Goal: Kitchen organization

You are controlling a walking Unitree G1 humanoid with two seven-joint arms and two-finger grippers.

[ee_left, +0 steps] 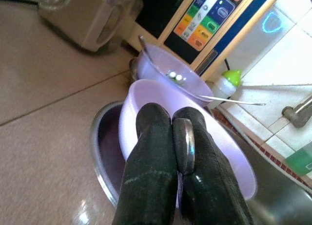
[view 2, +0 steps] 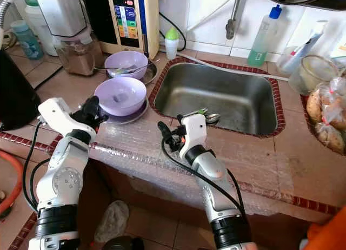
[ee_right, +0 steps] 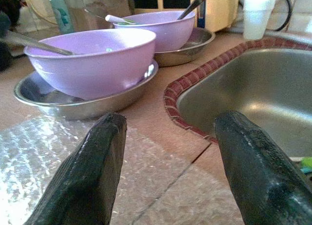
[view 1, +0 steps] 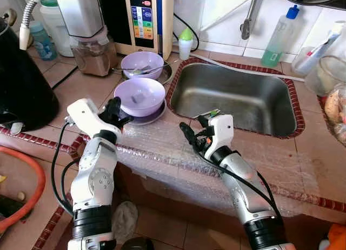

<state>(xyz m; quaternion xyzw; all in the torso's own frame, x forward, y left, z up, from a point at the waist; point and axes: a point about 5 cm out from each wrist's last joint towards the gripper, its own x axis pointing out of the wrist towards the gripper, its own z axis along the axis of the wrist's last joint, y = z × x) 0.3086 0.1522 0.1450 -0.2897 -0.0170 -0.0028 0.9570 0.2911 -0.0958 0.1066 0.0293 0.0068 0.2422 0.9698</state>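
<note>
Left tool (view 1: 120, 113) clamps a spoon handle (ee_left: 184, 144) at the near purple bowl (view 1: 140, 96); right tool (view 1: 190, 132) gapes.

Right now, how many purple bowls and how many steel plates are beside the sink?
Purple plastic bowls: 2, near and far
Shallow steel plates under them: 2, near and far
Total: 4

A home kitchen, plainly: a steel sink (view 1: 238, 98) sunk into a tiled counter (view 1: 81, 90) edged in red brick trim, purple bowls (view 1: 139, 96) on metal plates beside it, a blender (view 1: 86, 31), a green dish-soap bottle (view 1: 278, 39) (against white wall tiles), and a bag of bread rolls (view 2: 327, 120).
</note>
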